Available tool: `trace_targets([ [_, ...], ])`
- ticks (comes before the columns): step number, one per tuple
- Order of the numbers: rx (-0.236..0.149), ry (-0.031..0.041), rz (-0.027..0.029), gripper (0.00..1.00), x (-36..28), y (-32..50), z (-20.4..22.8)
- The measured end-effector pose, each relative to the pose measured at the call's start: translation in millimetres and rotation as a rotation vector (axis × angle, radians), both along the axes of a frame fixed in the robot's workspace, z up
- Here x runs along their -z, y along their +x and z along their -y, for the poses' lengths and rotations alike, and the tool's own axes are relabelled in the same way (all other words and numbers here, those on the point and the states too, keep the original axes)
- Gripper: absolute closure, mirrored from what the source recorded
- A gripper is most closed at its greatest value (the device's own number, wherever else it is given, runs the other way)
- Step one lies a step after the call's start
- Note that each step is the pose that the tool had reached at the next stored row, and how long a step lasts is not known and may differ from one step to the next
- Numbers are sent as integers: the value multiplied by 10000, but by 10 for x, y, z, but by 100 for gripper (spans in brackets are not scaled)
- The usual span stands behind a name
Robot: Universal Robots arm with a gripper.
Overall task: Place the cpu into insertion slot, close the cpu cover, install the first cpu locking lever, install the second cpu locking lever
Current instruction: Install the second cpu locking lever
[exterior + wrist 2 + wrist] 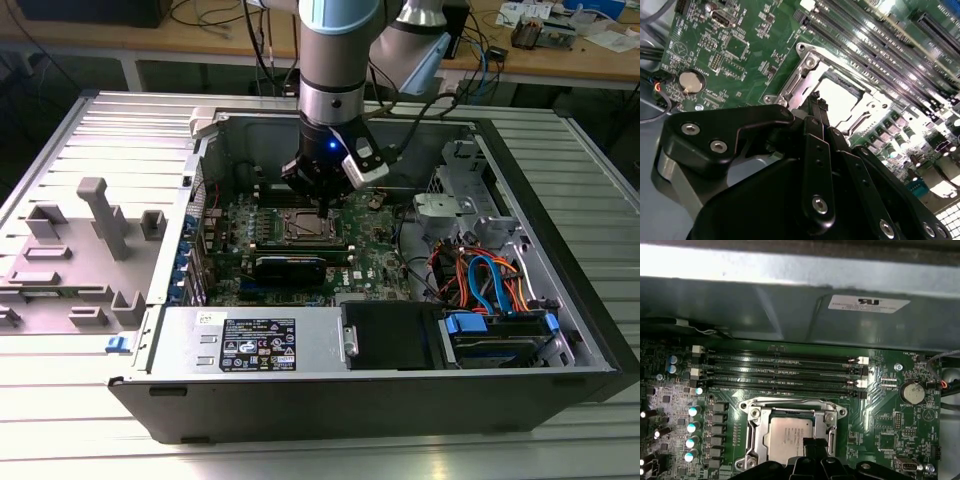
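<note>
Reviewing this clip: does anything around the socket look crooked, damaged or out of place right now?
Nothing stands out. In the first wrist view the cpu lies flat and square in the insertion slot, with the cpu cover framing it evenly. The gripper is just above the socket's edge. The memory slots beside it look intact.

White sticker (869,303) on the grey case wall: a bold two-letter mark is seen, the lines under it too small to be made out.
Label (257,350) on the power supply box: dark panel and fine print, not legible.
Green board (890,430): small white markings, most too small to read, but "BATTERY" can be made out.
</note>
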State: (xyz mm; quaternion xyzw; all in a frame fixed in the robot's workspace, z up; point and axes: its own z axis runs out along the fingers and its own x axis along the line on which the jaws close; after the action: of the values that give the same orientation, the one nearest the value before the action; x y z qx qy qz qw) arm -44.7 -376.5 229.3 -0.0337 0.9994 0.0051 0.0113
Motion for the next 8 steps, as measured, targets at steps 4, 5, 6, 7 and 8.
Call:
trace_targets([
  [4, 0, -1, 0, 89, -18, 0, 11],
  [5, 0, -2, -1, 89, -36, 0, 11],
  [6, 0, -1, 0, 89, -52, 0, 11],
  [7, 0, -1, 0, 89, -69, 0, 13],
  [8, -2, 1, 1, 89, -70, 1, 18],
])
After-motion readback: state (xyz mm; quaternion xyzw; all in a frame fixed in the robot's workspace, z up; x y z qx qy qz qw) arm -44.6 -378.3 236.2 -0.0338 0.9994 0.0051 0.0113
